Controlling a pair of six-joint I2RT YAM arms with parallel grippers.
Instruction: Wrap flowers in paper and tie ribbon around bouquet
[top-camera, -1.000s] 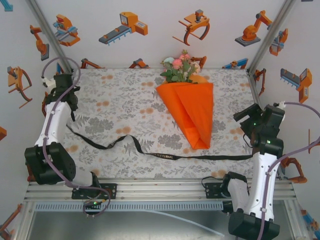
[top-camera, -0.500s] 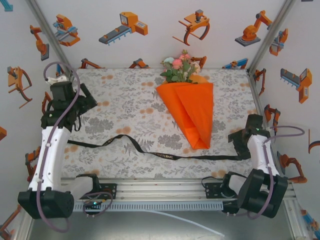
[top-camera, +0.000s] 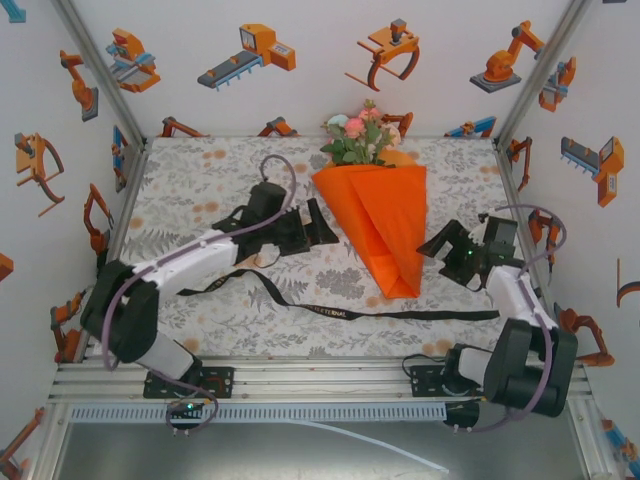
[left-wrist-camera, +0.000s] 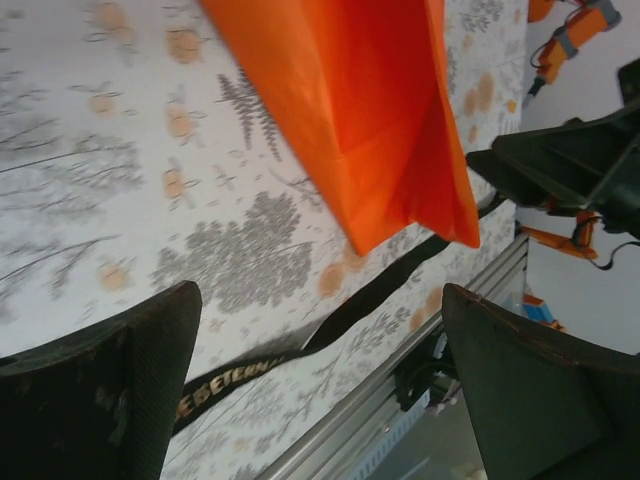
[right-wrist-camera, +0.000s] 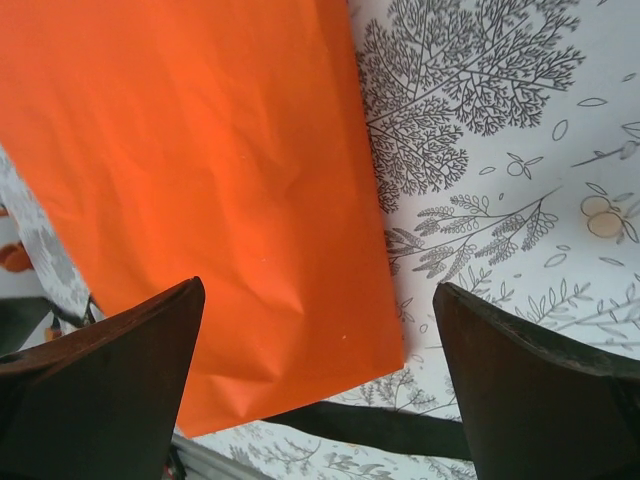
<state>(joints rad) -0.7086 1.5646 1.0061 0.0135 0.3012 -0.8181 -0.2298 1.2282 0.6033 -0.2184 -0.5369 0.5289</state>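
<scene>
Bouquet (top-camera: 378, 225) lies on the flowered tablecloth (top-camera: 210, 190), its wide end toward the far side of the cloth and its narrow folded tip toward the near edge. Pink and peach flowers (top-camera: 358, 135) with green leaves stick out beyond the wide end. Bright orange paper (right-wrist-camera: 200, 180) forms the cone, with one flap folded over the other down its length.

A black ribbon (top-camera: 330, 312) lies flat and loose on the cloth just on the near side of the bouquet's tip. It runs from left of the bouquet to right of it and is not wound around it. Pale lettering shows on a stretch left of the tip. In the right wrist view the ribbon passes close under the paper's lower corner.

Just left of the bouquet, level with the middle of the cone, sits the left gripper (top-camera: 318, 225), aimed at the cone's left edge with jaws spread wide and nothing between them. From its wrist camera the two dark fingers (left-wrist-camera: 110, 390) frame the bouquet's tip and a length of ribbon. Just right of the bouquet, near the tip, sits the right gripper (top-camera: 435, 243), aimed at the right edge, jaws likewise wide apart and empty. Whether either one touches the paper cannot be told
</scene>
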